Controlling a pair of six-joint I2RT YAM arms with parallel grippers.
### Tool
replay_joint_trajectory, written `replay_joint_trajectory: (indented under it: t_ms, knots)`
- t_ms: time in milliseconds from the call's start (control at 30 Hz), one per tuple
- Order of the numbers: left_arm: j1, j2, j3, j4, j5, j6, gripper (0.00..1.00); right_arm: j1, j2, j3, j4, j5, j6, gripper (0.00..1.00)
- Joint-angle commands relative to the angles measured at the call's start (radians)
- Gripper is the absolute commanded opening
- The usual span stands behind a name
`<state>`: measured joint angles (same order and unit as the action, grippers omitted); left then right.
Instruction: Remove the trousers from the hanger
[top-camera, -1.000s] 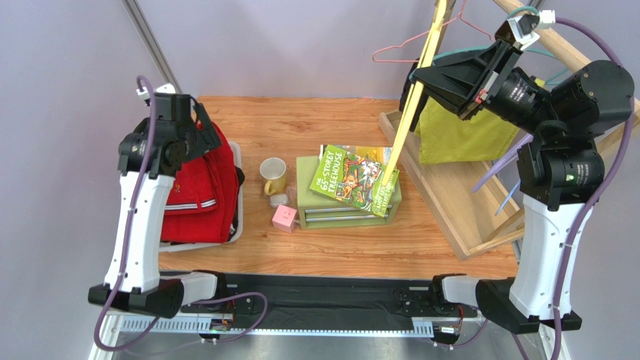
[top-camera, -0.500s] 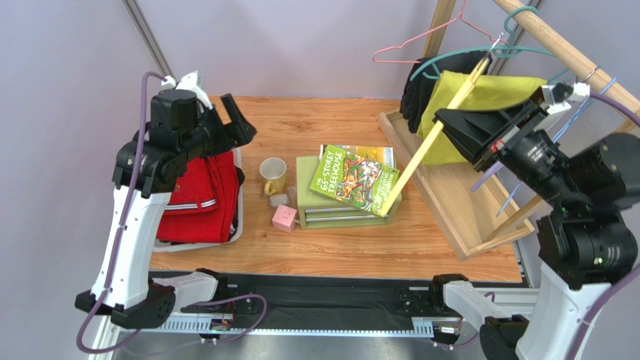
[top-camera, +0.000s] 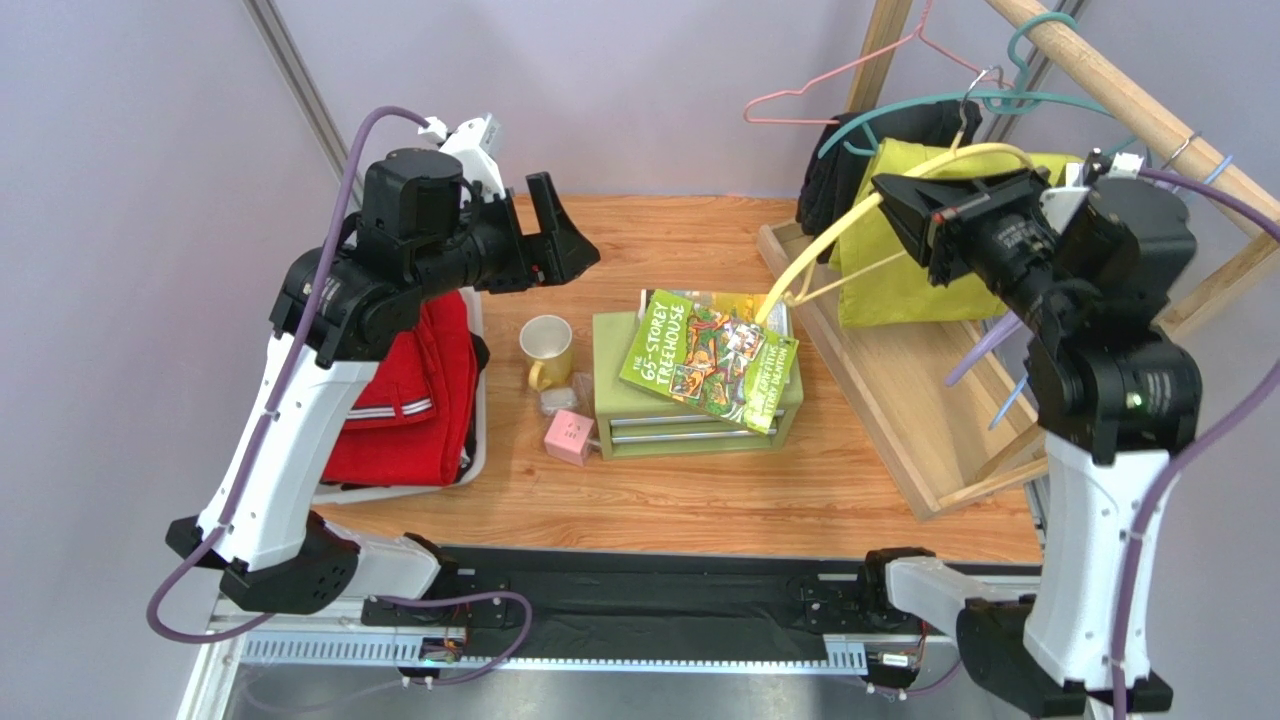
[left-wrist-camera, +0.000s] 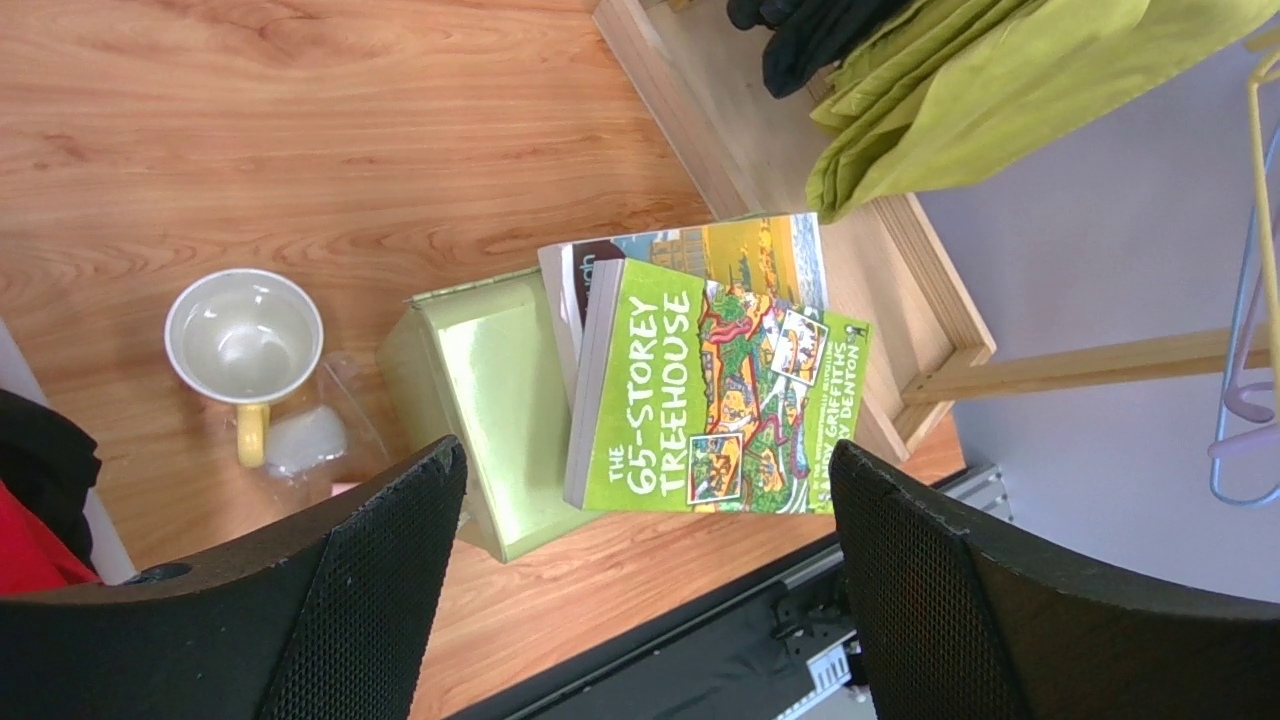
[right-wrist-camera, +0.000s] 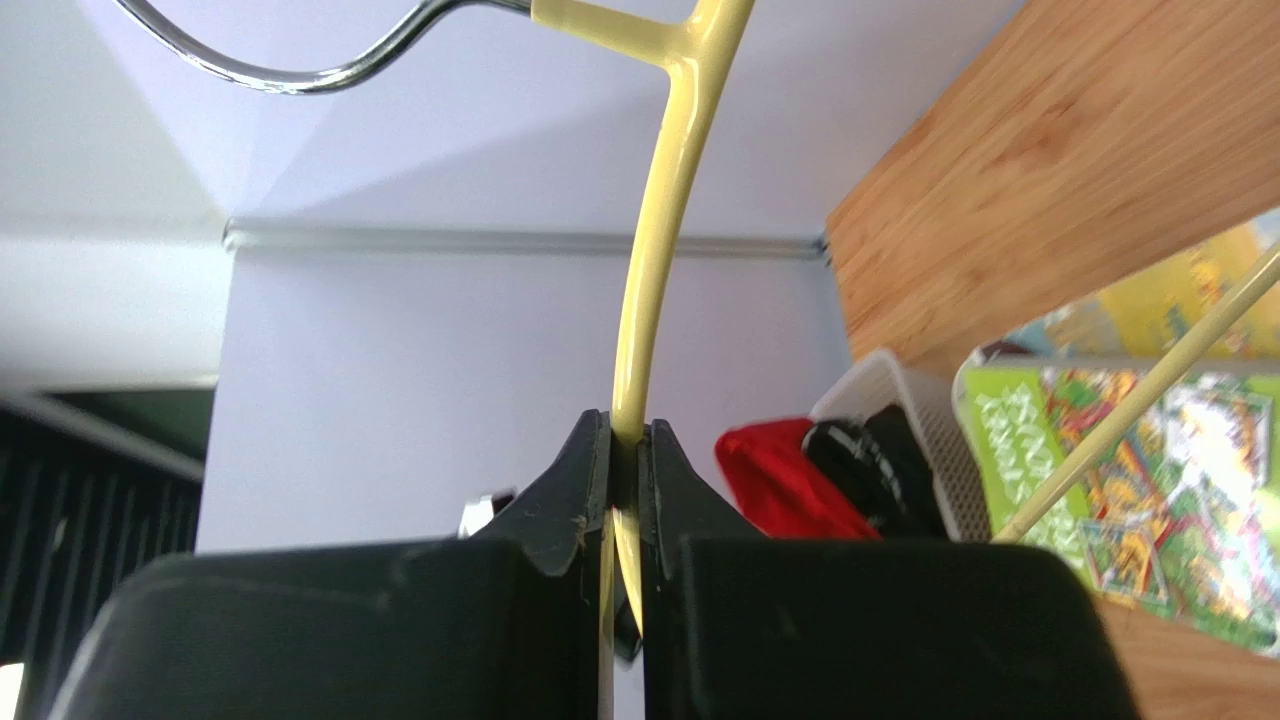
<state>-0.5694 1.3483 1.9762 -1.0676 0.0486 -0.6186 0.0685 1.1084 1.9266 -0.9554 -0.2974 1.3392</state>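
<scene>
The light wooden table (top-camera: 661, 495) fills the middle of the top view, with a slanted wooden rack tray (top-camera: 902, 398) along its right side. At the upper right a round wooden rail (top-camera: 1127, 98) carries a teal wire hanger (top-camera: 1037, 102) and a pink wire hanger (top-camera: 812, 102). Draped below that rail hang the yellow-green trousers (top-camera: 902, 278), with a dark black garment (top-camera: 830, 188) just to their left (what holds either one up cannot be told). At the left centre a white basket (top-camera: 478, 375) holds the red trousers (top-camera: 406, 398), partly hidden by the left arm.

In the middle of the table sits a green box (top-camera: 624, 413) with a bright green paperback book (top-camera: 709, 360) lying on top. Left of it stand a pale yellow mug (top-camera: 547, 348) and, nearer the bottom, a small pink cube (top-camera: 570, 435).

The left gripper (top-camera: 549, 240) hangs above the table at upper left, its jaws spread wide and gripping nothing. The right gripper (top-camera: 902, 203), at upper right, is clenched on a bare pale yellow plastic hanger (top-camera: 842, 240); the right wrist view shows the fingertips (right-wrist-camera: 589, 465) pinching its thin bar.
</scene>
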Motion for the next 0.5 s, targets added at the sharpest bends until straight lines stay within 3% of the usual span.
replay_joint_trajectory:
  t_ms: [0, 467]
  knots:
    - [-0.009, -0.046, -0.017, 0.023, 0.004, 0.031, 0.95, -0.032, 0.053, 0.084, 0.020, 0.197, -0.051, 0.00]
    - [-0.026, -0.043, -0.004, 0.034, 0.019, 0.068, 0.95, -0.053, 0.156, 0.144, 0.199, 0.481, 0.017, 0.00]
